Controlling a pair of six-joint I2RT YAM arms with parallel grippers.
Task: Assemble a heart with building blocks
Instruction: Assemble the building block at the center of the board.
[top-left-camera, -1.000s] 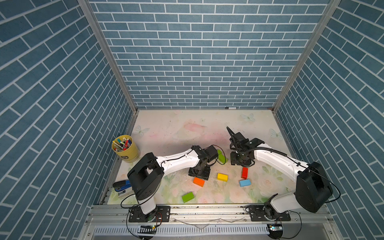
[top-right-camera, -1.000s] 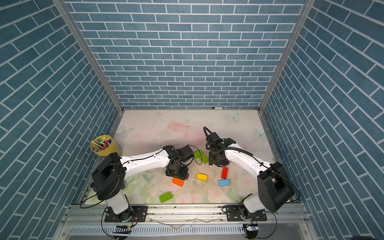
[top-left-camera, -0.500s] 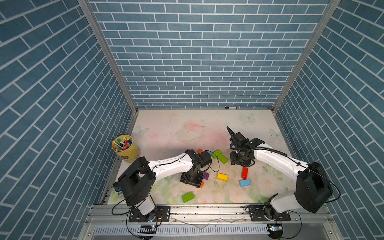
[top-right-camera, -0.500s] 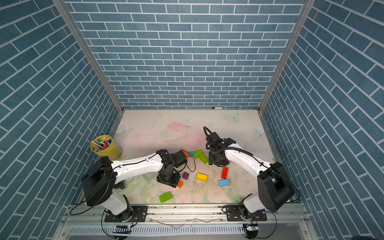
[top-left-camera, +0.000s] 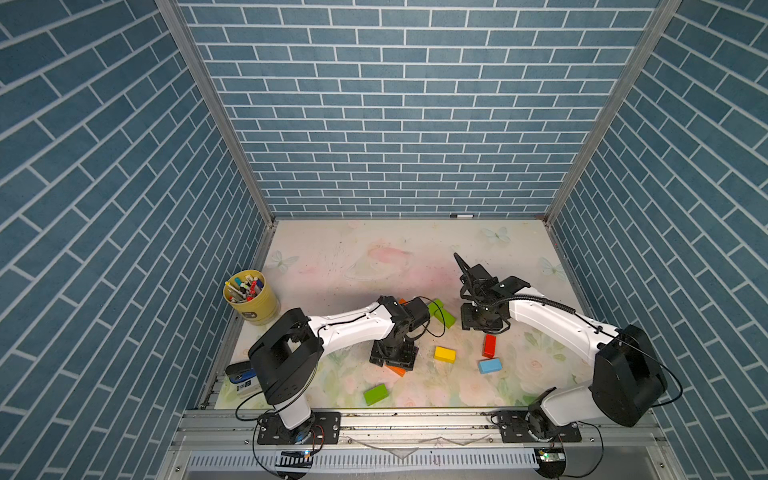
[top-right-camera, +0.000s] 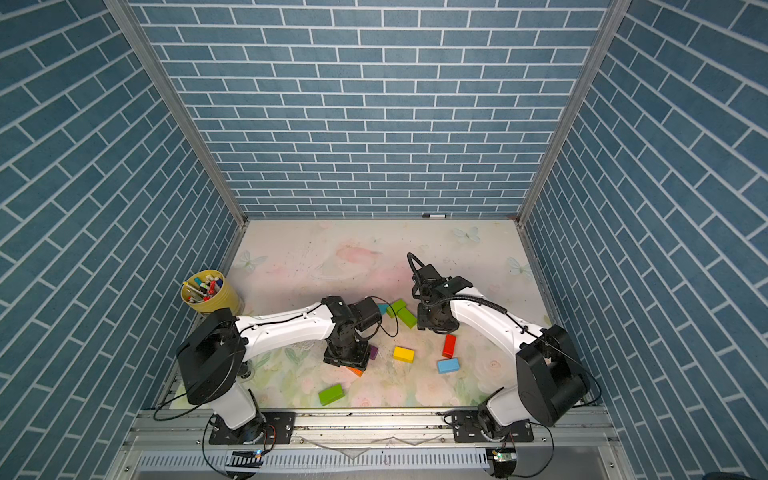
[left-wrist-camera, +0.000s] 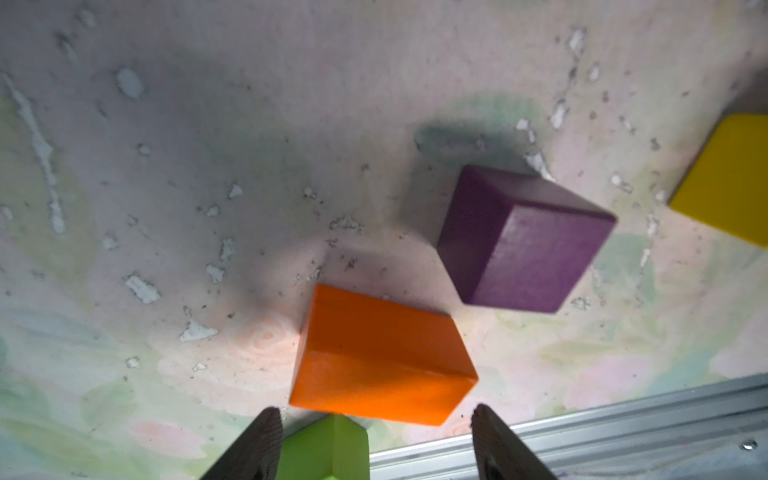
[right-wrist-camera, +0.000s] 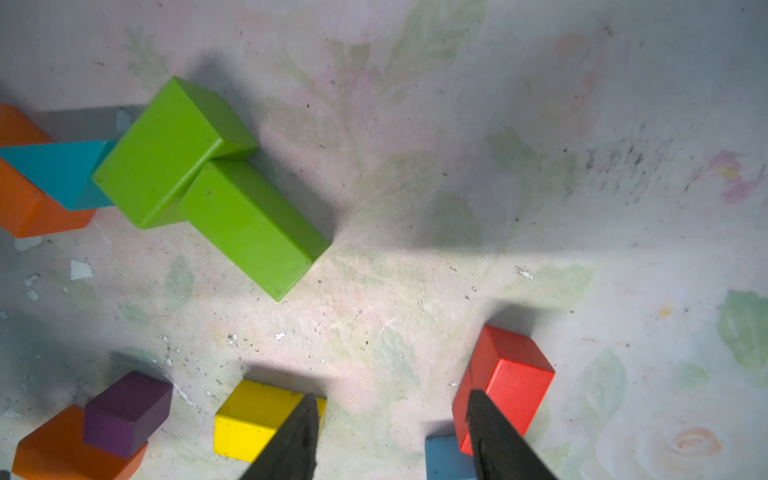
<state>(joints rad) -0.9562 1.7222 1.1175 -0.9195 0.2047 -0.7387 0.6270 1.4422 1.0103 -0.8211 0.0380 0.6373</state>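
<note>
My left gripper (top-left-camera: 392, 358) (left-wrist-camera: 376, 415) points down at the table, open and empty. An orange block (left-wrist-camera: 382, 357) (top-right-camera: 355, 371) lies just ahead of its fingertips, with the purple cube (left-wrist-camera: 523, 241) (top-right-camera: 373, 353) beside it. Farther back, two green blocks (top-left-camera: 442, 311) (right-wrist-camera: 208, 187) touch a teal triangle (right-wrist-camera: 58, 170) and another orange block (right-wrist-camera: 25, 208). My right gripper (top-left-camera: 482, 322) (right-wrist-camera: 390, 401) hangs open and empty above bare table, between the yellow block (top-left-camera: 444, 354) and the red block (top-left-camera: 489, 345). A light-blue block (top-left-camera: 489, 365) lies by the red one. A loose green block (top-left-camera: 376, 394) lies near the front.
A yellow cup of marker pens (top-left-camera: 251, 297) stands at the left edge. A blue-and-white gadget (top-left-camera: 241, 372) lies at the front left beside the left arm's base. A metal rail (top-left-camera: 415, 415) borders the front, and brick-patterned walls close the other three sides.
My left gripper has shifted slightly toward the front and its jaws have widened. The purple cube has come into view beside it. The right arm has not moved.
</note>
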